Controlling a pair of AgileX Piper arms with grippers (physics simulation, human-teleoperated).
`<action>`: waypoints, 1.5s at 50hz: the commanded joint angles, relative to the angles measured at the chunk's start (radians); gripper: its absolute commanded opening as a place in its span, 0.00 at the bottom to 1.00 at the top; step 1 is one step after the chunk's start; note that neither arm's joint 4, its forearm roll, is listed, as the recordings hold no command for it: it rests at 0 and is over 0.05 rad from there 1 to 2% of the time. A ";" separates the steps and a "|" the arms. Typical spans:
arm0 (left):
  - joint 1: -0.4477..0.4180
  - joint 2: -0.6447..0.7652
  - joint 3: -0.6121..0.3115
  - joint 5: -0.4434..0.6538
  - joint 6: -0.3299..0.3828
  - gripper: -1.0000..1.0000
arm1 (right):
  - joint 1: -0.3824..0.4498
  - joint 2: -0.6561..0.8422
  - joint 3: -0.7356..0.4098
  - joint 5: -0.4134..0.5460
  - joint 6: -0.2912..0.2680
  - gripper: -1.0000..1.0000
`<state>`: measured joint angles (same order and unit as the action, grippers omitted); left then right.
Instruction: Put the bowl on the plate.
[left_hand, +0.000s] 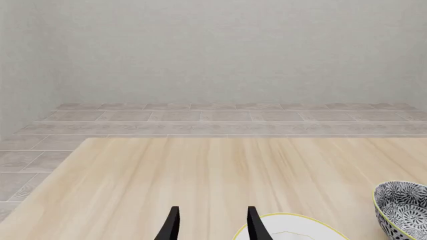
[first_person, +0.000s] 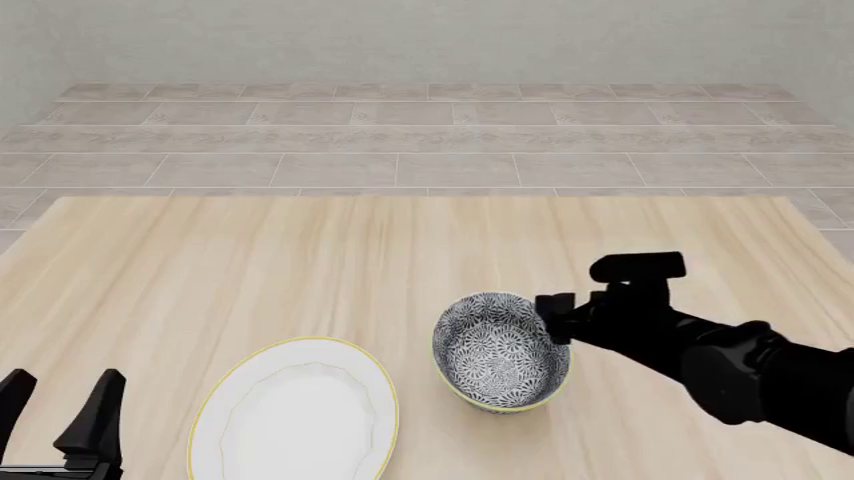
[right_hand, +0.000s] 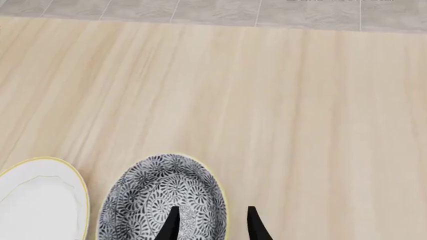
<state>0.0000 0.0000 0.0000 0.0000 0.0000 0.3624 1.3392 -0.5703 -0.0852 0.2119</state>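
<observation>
Grey tiled floor and a plain pale wall lie beyond a light wooden bench (first_person: 267, 270). Two vessels stand on the bench near its front edge. The plate (first_person: 296, 412), white with a thin yellow rim, lies flat left of centre and carries nothing. The bowl (first_person: 499, 352), patterned dark grey and white inside and out, stands just right of the plate, close beside it with a narrow strip of bench between them; it holds nothing.

Right claw (first_person: 547, 322): the front view places it at the bowl's right rim, the dark arm running back to the lower right. The right wrist view shows its two black fingers (right_hand: 170, 226) spread, one over the bowl's inside and the other over the bench outside the rim, so the wall lies between them. Whether either finger touches the wall cannot be told.

Left claw (first_person: 62, 408): spread, gripping nothing, at the lower left corner of the front view, apart from the plate.

The left wrist view shows the bench's far left corner and the floor past it, with only slivers of plate and bowl. The right wrist view alone shows the finger gap over the bowl's rim, which the arm hides from the front.
</observation>
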 joint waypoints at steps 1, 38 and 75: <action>0.000 0.000 0.000 0.000 0.000 1.00 | 0.011 0.012 0.000 -0.016 -0.009 1.00; 0.000 0.000 0.000 0.000 0.000 1.00 | 0.003 0.057 0.030 -0.054 0.020 1.00; 0.000 0.000 0.000 0.000 0.000 1.00 | 0.015 0.109 0.051 -0.110 0.048 1.00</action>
<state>0.0000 0.0000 0.0000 0.0000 0.0000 0.3764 1.4367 -0.5255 -0.1811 0.2536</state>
